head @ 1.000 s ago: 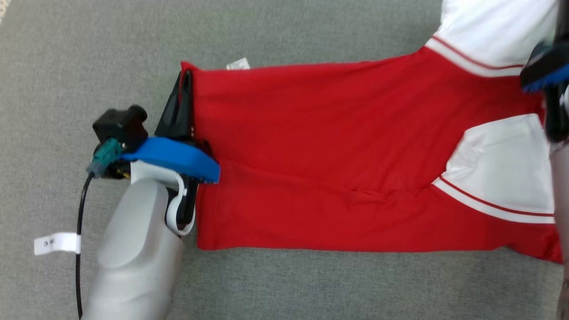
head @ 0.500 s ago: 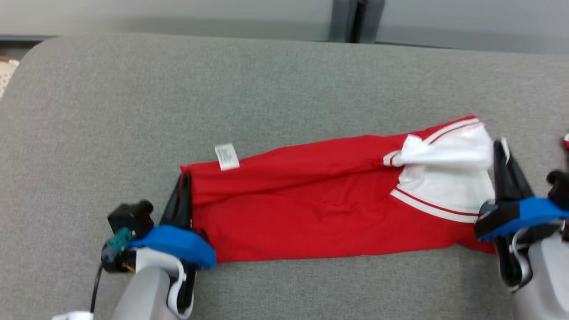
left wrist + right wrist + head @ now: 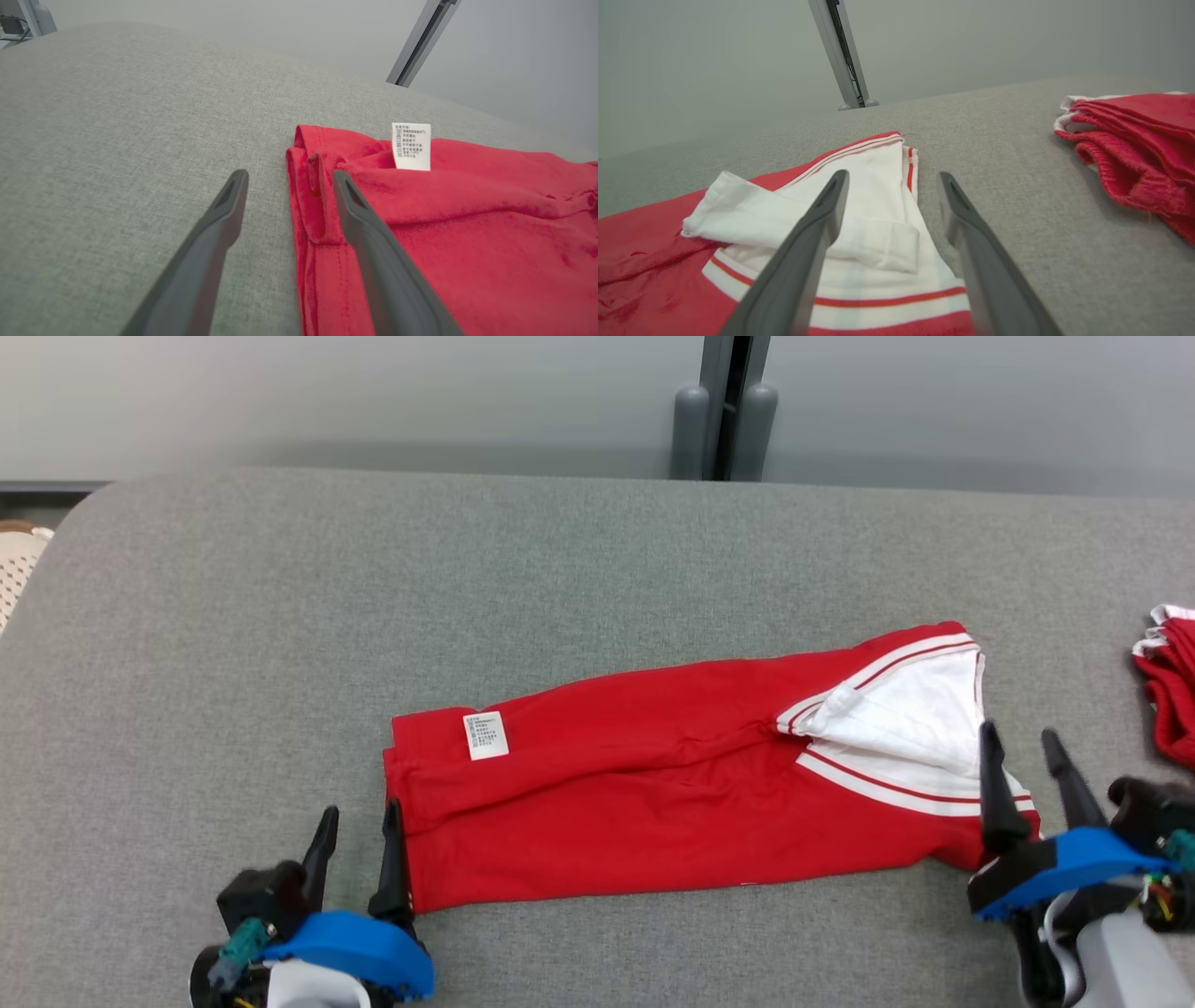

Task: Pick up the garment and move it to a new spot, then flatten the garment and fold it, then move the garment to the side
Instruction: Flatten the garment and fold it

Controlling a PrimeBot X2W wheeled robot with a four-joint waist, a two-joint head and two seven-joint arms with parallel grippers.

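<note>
A red garment [image 3: 672, 803] with a white, red-striped part at its right end lies folded lengthwise on the grey table [image 3: 373, 616], a white care label [image 3: 485, 735] near its left end. My left gripper [image 3: 359, 821] stands open at the garment's left edge, nothing between its fingers; in the left wrist view the garment [image 3: 467, 224] lies by the right finger [image 3: 369, 224]. My right gripper [image 3: 1022, 756] stands open at the garment's right end. In the right wrist view the white part [image 3: 878, 224] lies under and between the open fingers [image 3: 817, 224].
Another red and white garment [image 3: 1172, 681] lies bunched at the table's right edge, seen too in the right wrist view as a red bundle [image 3: 1139, 149]. A grey post [image 3: 724, 420] stands behind the table. A pale basket edge [image 3: 17, 565] shows at far left.
Both grippers have let go of the garment and drawn back, now open. The garment has settled on the table. The camera has tilted up, so the whole picture has shifted.
</note>
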